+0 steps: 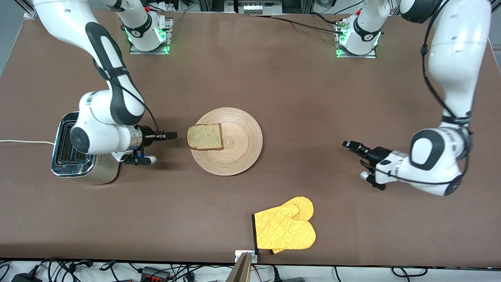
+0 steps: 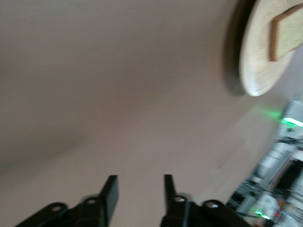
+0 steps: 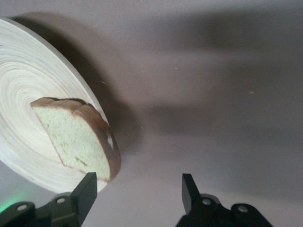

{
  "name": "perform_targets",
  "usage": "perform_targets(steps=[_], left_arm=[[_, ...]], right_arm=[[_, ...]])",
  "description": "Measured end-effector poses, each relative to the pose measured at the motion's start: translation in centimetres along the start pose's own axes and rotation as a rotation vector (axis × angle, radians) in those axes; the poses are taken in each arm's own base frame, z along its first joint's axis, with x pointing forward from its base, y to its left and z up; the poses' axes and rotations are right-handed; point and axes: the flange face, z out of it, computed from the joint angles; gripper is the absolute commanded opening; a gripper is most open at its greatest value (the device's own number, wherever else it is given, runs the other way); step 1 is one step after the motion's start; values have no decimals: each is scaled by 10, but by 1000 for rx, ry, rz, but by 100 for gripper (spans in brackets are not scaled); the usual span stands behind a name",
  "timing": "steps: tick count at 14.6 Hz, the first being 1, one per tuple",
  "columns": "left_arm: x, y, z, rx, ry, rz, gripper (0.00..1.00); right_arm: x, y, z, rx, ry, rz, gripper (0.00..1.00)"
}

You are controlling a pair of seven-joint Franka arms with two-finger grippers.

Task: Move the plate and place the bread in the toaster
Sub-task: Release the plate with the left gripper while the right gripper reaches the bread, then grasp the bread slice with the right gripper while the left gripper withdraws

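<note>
**Front view, read as a clock face centred on the plate.** I see the plate [image 1: 238, 152], a wide round disc of pale tan wood with fine ring grain, lying flat at mid-counter. The bread [image 1: 205, 136] is one square slice with a pale speckled crumb and a dark brown crust. It rests on the plate's nine o'clock rim, and one edge juts slightly past the wood. The toaster [image 1: 66, 156] is a shiny silver box with rounded corners and dark slots on top. It stands at nine o'clock, well apart from the plate and toward the right arm's end, partly covered by that arm. Its white cord [image 1: 23, 141] trails off at nine o'clock.

**Tools.** The right tool [image 1: 170, 136] hovers between toaster and plate, just beside the bread's crust. Its fingers [image 3: 85, 191] are spread and grasp nothing. The left tool [image 1: 348, 145] hangs over bare counter at three o'clock, well apart from the plate, released, its fingers [image 2: 110, 194] parted around nothing.

**Surroundings.** The counter [image 1: 274, 78] is matte brown. A yellow quilted oven mitt [image 1: 285, 229] lies at five o'clock near the edge. Green lamps glow at both arm bases at eleven and two o'clock, and cables run along the six o'clock edge.
</note>
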Motion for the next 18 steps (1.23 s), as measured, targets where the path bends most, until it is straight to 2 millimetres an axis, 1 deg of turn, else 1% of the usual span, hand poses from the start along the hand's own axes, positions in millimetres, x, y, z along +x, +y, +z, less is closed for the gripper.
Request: perform_targets(steps=[2,3,4,5,7,8,9,11,13,15,16,17,18], left_arm=[[-29,17,-52,152,8,-18,33],[-44,25,-75,247,8,-21,41],[-56,36,-95,327,12,-20,90],[-67,50,-115,389,27,-16,100],[-90,72,-147,455,61,-16,100],[-99,79,-159,466,66,-21,100],[-108,84,-171,492,63,-30,100],[-118,92,-188,562,50,-50,100],[-120,98,-193,586,55,-78,100],[-120,104,-195,585,66,-109,100],[-121,114,-197,585,83,-138,100],[-123,129,-197,584,101,-185,100],[-123,149,-193,584,125,-239,100]], right_arm=[[3,-7,17,10,-11,2,73],[2,-12,22,16,-15,-2,73],[1,-19,27,28,-19,-2,73],[0,-24,31,44,-21,0,73],[3,-27,40,56,-18,8,71],[5,-26,44,55,-16,11,70],[6,-25,48,54,-15,14,67],[7,-25,54,51,-18,15,62],[8,-25,57,50,-21,16,48],[8,-26,57,51,-19,16,38],[8,-27,56,54,-18,16,33],[8,-28,56,55,-18,16,29],[8,-28,56,55,-19,15,26]])
